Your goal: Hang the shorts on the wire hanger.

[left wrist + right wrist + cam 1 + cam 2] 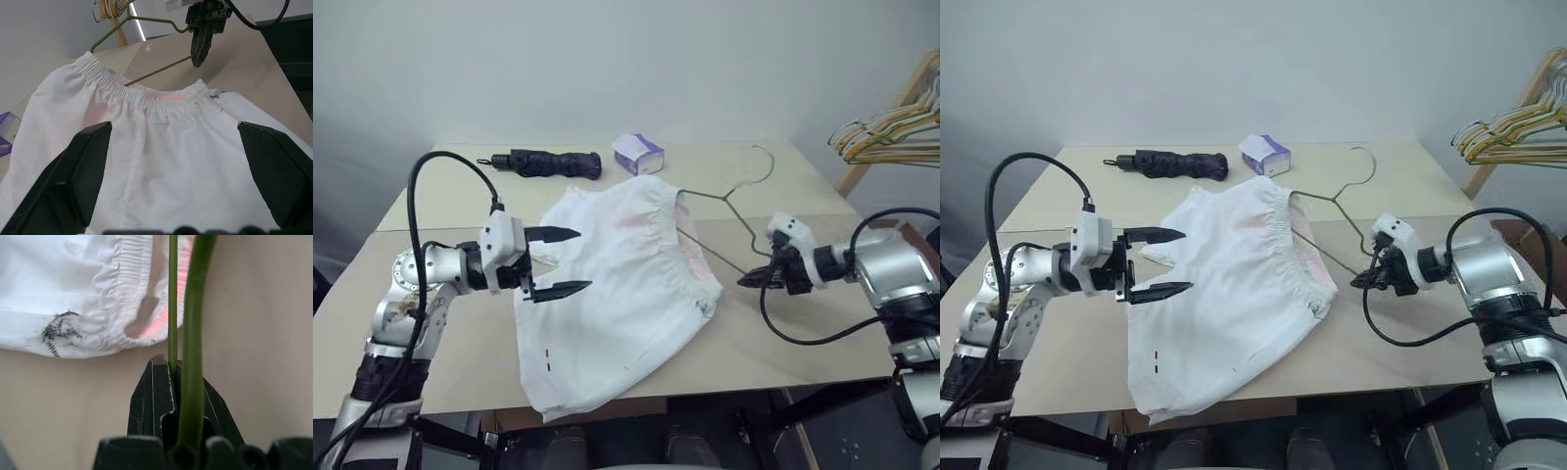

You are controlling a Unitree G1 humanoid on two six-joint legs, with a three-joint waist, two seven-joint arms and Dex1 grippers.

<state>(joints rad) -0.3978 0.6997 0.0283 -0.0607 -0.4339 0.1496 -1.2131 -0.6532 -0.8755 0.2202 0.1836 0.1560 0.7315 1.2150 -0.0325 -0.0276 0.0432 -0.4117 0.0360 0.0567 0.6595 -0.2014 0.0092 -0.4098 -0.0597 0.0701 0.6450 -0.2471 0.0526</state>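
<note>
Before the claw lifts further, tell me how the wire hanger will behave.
The wire hanger is thin wire, so it will probably feel light and flex a little. The right claw is shut on one end, so the far hook may sag or swing. One arm lies inside the shorts, so the cloth could drag.

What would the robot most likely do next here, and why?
Probably close the open left claw on the shorts to hold them. It hangs above the cloth, gripping nothing. The right claw is already shut on the wire hanger, whose far part lies inside the waistband, so steadying the cloth seems to be what is missing.
</note>
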